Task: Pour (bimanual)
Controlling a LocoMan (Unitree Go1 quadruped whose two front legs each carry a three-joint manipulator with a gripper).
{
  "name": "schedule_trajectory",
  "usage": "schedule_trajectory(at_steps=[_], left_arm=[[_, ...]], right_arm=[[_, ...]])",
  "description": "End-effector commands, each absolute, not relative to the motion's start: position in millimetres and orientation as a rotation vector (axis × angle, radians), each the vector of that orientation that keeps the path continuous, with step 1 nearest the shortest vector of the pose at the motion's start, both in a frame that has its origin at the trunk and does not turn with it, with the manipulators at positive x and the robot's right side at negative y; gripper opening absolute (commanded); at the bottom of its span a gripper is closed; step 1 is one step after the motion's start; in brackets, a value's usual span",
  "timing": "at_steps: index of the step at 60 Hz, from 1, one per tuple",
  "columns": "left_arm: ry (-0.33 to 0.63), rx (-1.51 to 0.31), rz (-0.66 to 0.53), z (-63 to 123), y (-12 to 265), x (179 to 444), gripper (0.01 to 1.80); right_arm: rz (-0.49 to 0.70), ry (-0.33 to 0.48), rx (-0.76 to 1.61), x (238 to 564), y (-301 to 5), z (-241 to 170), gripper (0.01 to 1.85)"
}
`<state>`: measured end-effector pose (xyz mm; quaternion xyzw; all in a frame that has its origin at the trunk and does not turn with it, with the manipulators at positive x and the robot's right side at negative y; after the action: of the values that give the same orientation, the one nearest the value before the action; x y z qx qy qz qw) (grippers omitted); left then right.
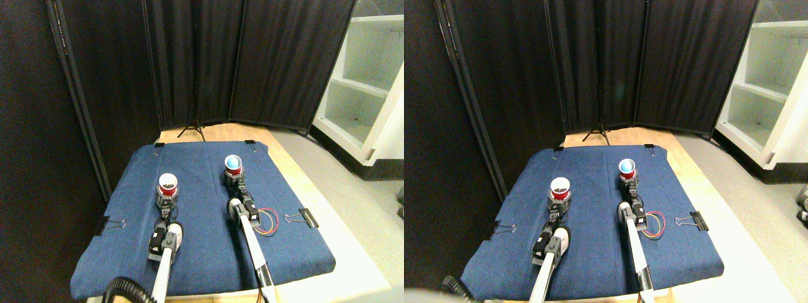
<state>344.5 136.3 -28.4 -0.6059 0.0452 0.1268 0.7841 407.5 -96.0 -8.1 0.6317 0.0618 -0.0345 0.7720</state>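
**Two cups held above the blue cloth**

Red cup [168, 185], white inside, upright at left-centre of the cloth, left gripper [166, 201] closed around its base; blue cup [233, 165] upright, farther and to the right, right gripper [234, 179] gripping it from the near side; cups well apart. Blue cloth [208, 252] covers the bench [297, 169], binder clips [303, 218] at its edges; black curtains [252, 63] behind; white shelf [366, 82] far right.

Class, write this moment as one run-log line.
left gripper: at red cup | right gripper: at blue cup | both upright | pour: not begun
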Motion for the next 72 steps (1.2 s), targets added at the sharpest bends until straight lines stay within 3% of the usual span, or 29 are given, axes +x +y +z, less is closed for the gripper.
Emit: schedule_trajectory(at_steps=[1, 37, 52, 72], left_arm=[[0.061, -1.316, 0.235, -11.1, 134.0, 349.3, 0.33], [0.156, -1.332, 0.178, 29.2, 92.1, 371.6, 0.33], [0.238, -1.284, 0.159, 35.1, 79.5, 378.9, 0.33], [0.253, -1.281, 0.168, 36.6, 61.1, 384.7, 0.33]], right_arm=[[-0.005, 0.088, 1.375, 409.9, -93.8, 12.6, 0.37], [0.113, 0.127, 1.236, 418.3, -66.7, 42.7, 0.38], [0.152, 0.154, 1.178, 421.3, -60.5, 54.7, 0.38], [0.210, 0.155, 1.101, 427.5, -59.4, 68.9, 0.40]])
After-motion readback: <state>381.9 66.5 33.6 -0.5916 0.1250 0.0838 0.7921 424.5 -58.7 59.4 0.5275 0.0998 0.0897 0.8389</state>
